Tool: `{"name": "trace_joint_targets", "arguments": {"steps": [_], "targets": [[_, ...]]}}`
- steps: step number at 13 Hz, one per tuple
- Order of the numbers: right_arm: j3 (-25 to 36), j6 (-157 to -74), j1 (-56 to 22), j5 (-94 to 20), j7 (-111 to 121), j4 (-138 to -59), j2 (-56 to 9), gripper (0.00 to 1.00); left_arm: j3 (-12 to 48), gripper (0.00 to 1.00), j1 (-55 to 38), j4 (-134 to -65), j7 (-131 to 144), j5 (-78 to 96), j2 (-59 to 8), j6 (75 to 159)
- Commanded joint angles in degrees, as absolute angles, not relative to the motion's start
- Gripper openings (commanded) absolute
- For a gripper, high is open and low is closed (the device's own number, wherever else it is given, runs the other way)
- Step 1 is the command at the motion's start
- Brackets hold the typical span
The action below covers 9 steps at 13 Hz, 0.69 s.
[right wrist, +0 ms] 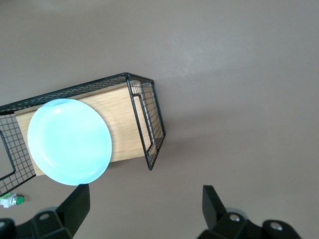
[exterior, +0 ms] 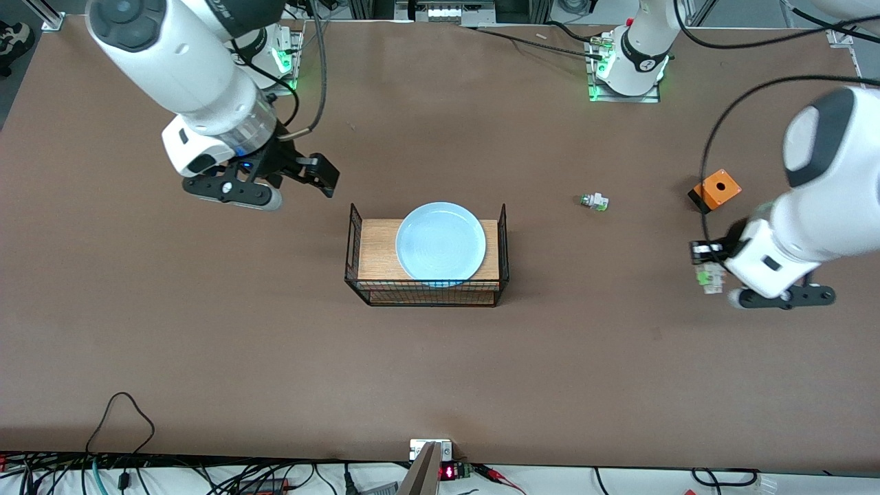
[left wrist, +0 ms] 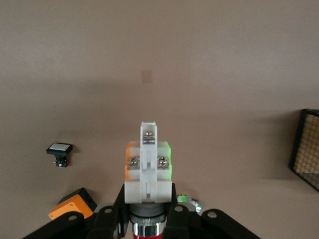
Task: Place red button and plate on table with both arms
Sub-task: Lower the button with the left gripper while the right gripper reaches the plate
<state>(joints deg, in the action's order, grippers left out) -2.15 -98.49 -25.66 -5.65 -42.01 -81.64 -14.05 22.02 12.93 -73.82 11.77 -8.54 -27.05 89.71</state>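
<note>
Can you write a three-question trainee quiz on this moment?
1. True or false: the plate lies on the bare table.
2. What does the left gripper hold? A) red button B) orange box C) nothing
3. The right gripper, over the table near the wire rack, is ____.

Key: 1 false, it sits on the rack's wooden top. 2 A. 3 open, holding nothing.

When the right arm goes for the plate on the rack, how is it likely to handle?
The plate looks rigid and glossy, so probably slippery between narrow fingers. It overhangs the wire rack away from the front camera, so a downward press could tip it. The right gripper hangs open above the table.
</note>
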Motion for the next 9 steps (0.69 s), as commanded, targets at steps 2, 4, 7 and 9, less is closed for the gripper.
{"name": "trace_joint_targets", "arguments": {"steps": [2, 4, 7, 9], "targets": [[-1.8, -100.8, -29.4, -5.4, -51.2, -80.4, -17.5, 1.0, 23.1, 0.0, 17.7, -79.8, 6.6, -6.3, -28.9, 96.1], [-1.7, -104.3, -30.1, -5.7, -51.9, -80.4, -19.6, 1.0, 23.4, 0.0, 18.7, -84.9, 6.6, -6.2, -28.0, 100.9], [-1.7, -105.6, -31.2, -5.1, -51.8, -80.4, -24.1, 1.0, 23.6, 0.0, 21.0, -94.8, 6.6, -6.2, -24.8, 109.7], [-1.7, -109.1, -31.3, -5.8, -51.7, -80.4, -25.6, 1.0, 23.6, 0.0, 22.3, -98.5, 6.6, -6.2, -24.5, 112.9]]}}
